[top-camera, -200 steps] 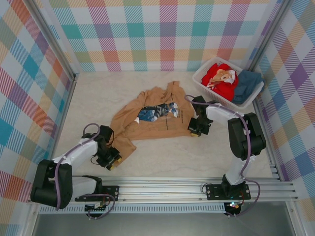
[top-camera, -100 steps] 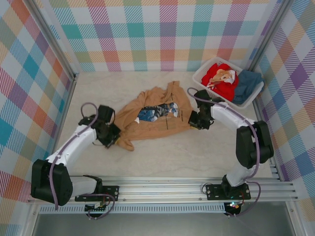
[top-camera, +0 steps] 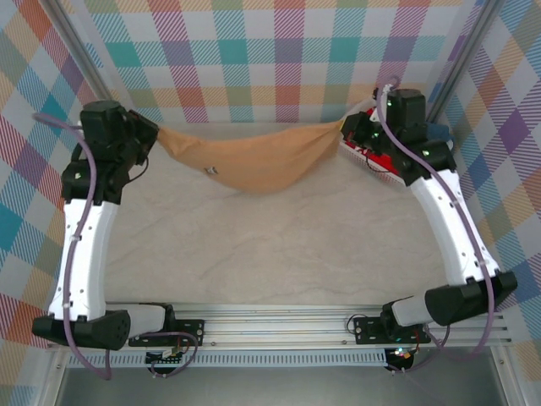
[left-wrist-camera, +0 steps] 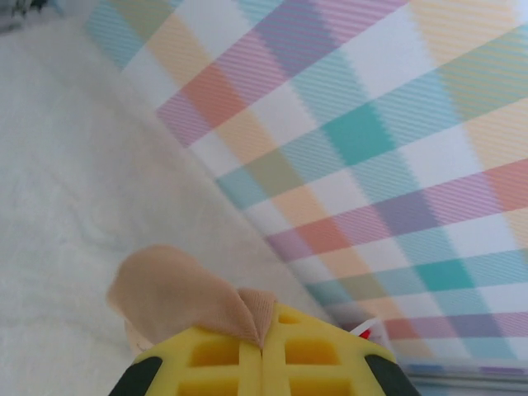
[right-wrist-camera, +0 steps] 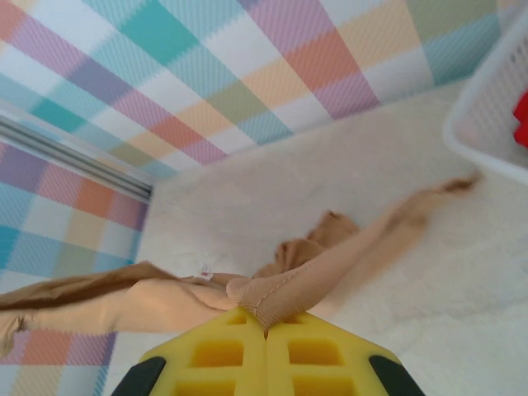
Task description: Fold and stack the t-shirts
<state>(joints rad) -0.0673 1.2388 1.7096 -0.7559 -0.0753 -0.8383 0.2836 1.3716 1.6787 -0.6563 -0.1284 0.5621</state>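
Left side: my left arm is raised high by the left wall. My left gripper (top-camera: 155, 135) is fully closed on one end of the tan-brown t-shirt (top-camera: 254, 161). In the left wrist view the yellow fingers (left-wrist-camera: 214, 363) meet with no gap, and a fold of tan cloth is pinched at their tips.

Centre: the shirt hangs in the air between my two grippers, above the table (top-camera: 279, 245). It is stretched across and sags lowest in the middle. A small black-and-white print shows on its left half. Whether the lowest point touches the table, I cannot tell.

Right side: my right arm is raised as well. My right gripper (top-camera: 347, 127) is clamped fully on the shirt's other end; the right wrist view shows a hem edge caught at the fingertips. Just beside that gripper stands the white basket (right-wrist-camera: 483, 132), with the red t-shirt (top-camera: 380, 161) inside.
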